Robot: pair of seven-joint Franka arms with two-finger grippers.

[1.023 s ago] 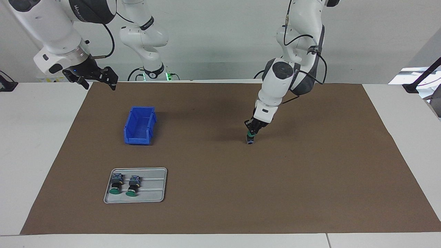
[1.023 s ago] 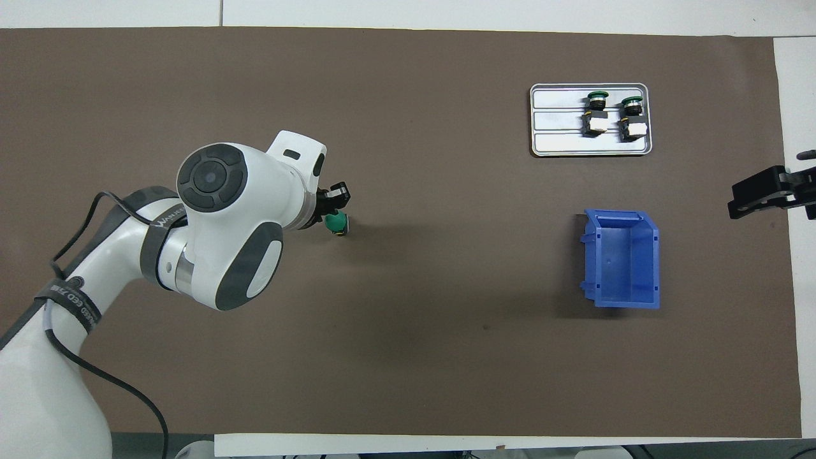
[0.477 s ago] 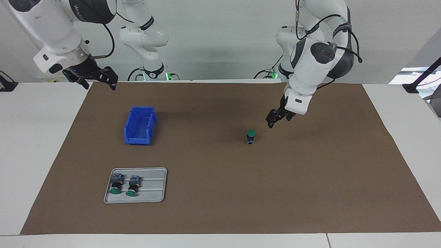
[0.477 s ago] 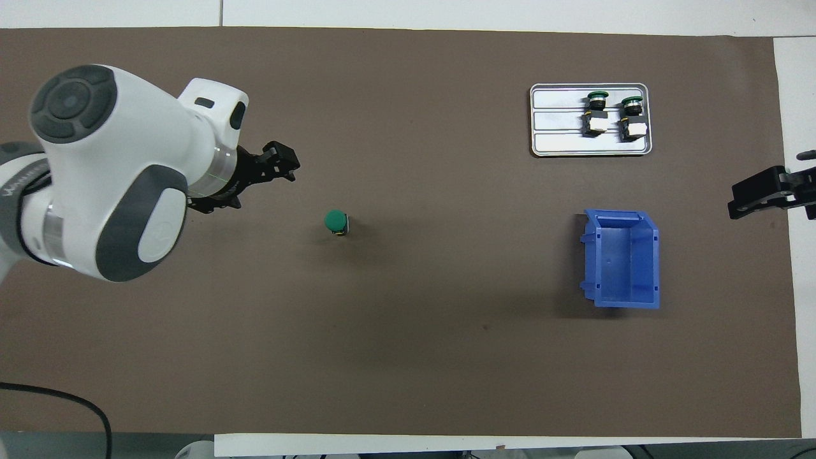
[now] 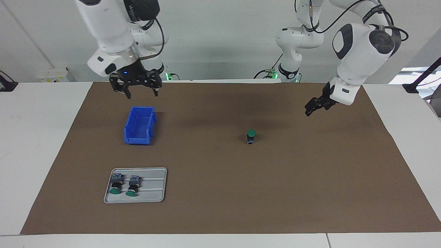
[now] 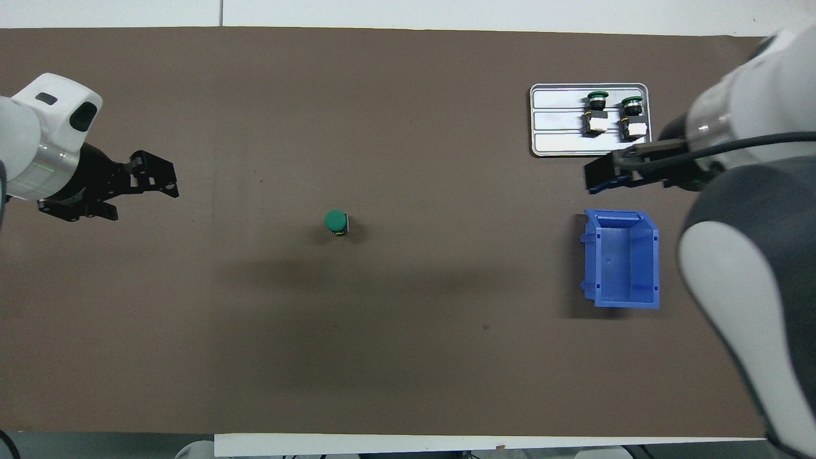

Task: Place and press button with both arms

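Observation:
The button (image 5: pixel 251 136) (image 6: pixel 336 222) stands upright on the brown mat near its middle, green cap up, and nothing touches it. My left gripper (image 5: pixel 310 110) (image 6: pixel 143 199) hangs open and empty above the mat, well away from the button toward the left arm's end of the table. My right gripper (image 5: pixel 142 93) (image 6: pixel 621 169) is raised with its fingers spread wide and nothing between them. It hangs over the mat by the blue bin (image 5: pixel 137 140) (image 6: pixel 657 261).
A grey metal tray (image 5: pixel 151 196) (image 6: pixel 554 143) lies farther from the robots than the bin. It holds two more green-capped switches (image 5: pixel 115 184) (image 6: pixel 596 112) lying on their sides. The right arm's forearm covers the mat's corner in the overhead view.
My left gripper opened, let go of the button and drew back up toward its own end. The button stays standing. My right arm swung in from the table's edge to over the bin.

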